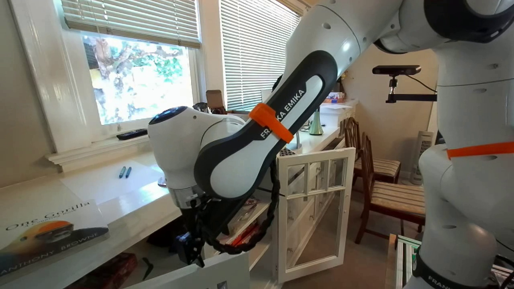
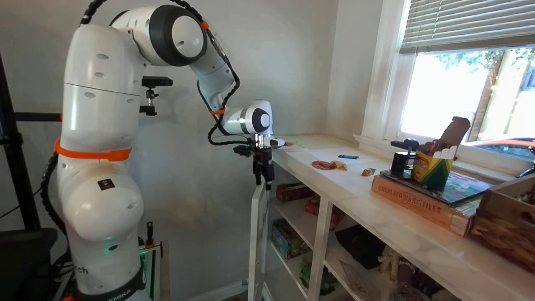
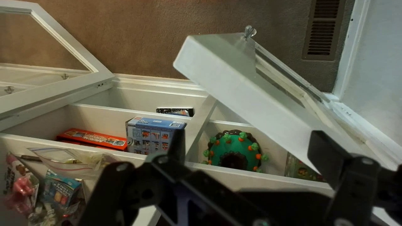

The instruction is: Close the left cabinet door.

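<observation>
- the left cabinet door point(image 3: 245, 91) stands open, out from the cabinet point(image 2: 321, 242).
- the gripper point(image 3: 247, 138) is at its top edge, probably because from there it can push inward; its two fingers point(image 3: 326, 157) stand wide apart, and if one touches, i cannot tell.
- farther, in an exterior view: one other glass door point(image 1: 316, 192), also open; two pens or crayons point(image 1: 122, 172) on the counter point(image 1: 140, 226); two chairs point(image 1: 395, 200).
</observation>
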### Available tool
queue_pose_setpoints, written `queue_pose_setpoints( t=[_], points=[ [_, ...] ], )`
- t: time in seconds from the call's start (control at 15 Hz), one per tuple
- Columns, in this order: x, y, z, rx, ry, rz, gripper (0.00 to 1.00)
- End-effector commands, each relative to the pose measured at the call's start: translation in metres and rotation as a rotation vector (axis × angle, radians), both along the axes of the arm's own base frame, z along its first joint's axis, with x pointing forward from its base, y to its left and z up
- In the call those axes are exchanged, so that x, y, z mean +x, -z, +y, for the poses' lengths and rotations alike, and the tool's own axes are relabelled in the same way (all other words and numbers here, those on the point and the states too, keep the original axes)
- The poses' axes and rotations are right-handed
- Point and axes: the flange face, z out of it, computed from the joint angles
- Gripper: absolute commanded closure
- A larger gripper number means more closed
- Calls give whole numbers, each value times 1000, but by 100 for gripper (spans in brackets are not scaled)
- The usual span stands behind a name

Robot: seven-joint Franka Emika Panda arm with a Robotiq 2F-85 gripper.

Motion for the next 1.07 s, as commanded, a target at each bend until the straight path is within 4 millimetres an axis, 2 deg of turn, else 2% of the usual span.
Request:
queue_pose_setpoints(
  t=[0.0, 0.67, 1.0],
  points=[
    [-9, 3, -8, 7, 4, -38, 0],
    [-17, -17, -1, 190, -49, -34, 0],
    [-18, -15, 5, 289, -111, 17, 0]
  ],
)
